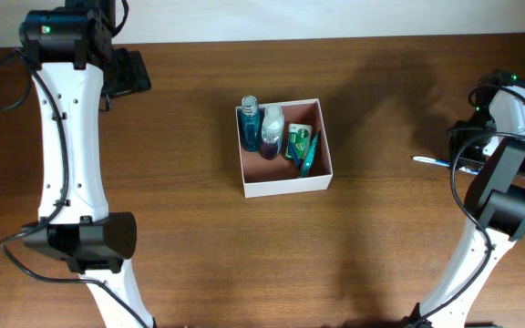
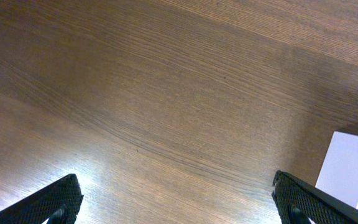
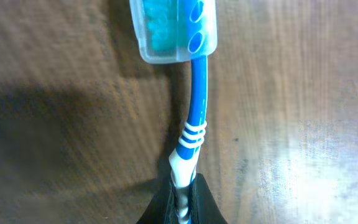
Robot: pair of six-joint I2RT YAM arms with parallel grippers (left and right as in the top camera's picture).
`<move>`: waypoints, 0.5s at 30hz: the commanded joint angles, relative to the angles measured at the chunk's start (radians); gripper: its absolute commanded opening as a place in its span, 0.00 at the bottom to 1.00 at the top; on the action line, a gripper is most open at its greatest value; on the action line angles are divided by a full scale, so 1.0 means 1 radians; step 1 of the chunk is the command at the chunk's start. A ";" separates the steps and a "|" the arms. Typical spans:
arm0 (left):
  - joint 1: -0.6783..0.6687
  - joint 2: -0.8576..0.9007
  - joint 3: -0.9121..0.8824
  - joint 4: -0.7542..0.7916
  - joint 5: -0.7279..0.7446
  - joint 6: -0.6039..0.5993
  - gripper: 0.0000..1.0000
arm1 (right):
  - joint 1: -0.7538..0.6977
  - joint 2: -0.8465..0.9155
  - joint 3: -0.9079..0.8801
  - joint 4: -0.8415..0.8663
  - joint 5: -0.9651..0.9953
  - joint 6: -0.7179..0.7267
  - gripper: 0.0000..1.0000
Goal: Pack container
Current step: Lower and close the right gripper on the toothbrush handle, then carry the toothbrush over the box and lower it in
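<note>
My right claw (image 3: 184, 186) is clenched on the handle end of a blue toothbrush (image 3: 197, 93), fingers pressed tight against its white-striped grip. The brush points away from me, and a clear plastic cap (image 3: 174, 28) covers its head. It lies on the wooden table (image 1: 171, 210) at the far right side, well apart from the container (image 1: 283, 189).

My left claw (image 2: 179, 204) is released. Its two dark fingers (image 2: 55, 202) stand wide apart with only bare wood between them. It hovers at the far left rear of the table, and one white corner of the container shows at the edge of the left wrist view.

The container sits near the middle of the table, white walls up, reddish-brown floor showing. Inside, along its left wall, a blue bottle (image 1: 250, 123) is just beside a clear bottle (image 1: 272, 130) holding purplish liquid. To their right lie a green packet (image 1: 299, 141) and a slim teal item (image 1: 310, 155) that I cannot identify. The front left part of the floor is bare.
</note>
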State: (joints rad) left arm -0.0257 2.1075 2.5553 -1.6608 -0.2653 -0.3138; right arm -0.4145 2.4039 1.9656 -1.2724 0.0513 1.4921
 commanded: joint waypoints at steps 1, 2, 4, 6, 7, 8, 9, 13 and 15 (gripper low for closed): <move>0.003 -0.008 -0.002 -0.001 0.000 -0.010 0.99 | 0.002 0.061 -0.044 -0.024 0.016 -0.013 0.04; 0.003 -0.008 -0.002 -0.001 0.000 -0.010 0.99 | 0.002 0.060 -0.042 -0.024 0.014 -0.048 0.04; 0.003 -0.008 -0.002 -0.001 0.000 -0.010 0.99 | 0.002 0.058 -0.028 -0.025 0.012 -0.140 0.04; 0.003 -0.008 -0.002 -0.001 0.000 -0.010 0.99 | 0.002 0.054 0.002 -0.026 0.012 -0.261 0.04; 0.003 -0.008 -0.002 -0.001 0.000 -0.010 0.99 | 0.002 0.050 0.019 -0.029 0.010 -0.314 0.04; 0.003 -0.008 -0.002 -0.001 0.000 -0.010 0.99 | 0.002 0.046 0.045 -0.037 0.008 -0.385 0.04; 0.003 -0.008 -0.002 -0.001 0.000 -0.010 0.99 | 0.002 0.040 0.069 -0.050 0.008 -0.433 0.04; 0.003 -0.008 -0.002 -0.001 0.000 -0.010 0.99 | 0.005 0.011 0.238 -0.155 -0.022 -0.657 0.04; 0.003 -0.008 -0.002 -0.001 0.000 -0.010 0.99 | 0.016 -0.006 0.316 -0.189 -0.098 -0.789 0.04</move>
State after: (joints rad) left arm -0.0257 2.1075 2.5553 -1.6608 -0.2653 -0.3138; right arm -0.4126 2.4321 2.1620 -1.4338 0.0345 0.9688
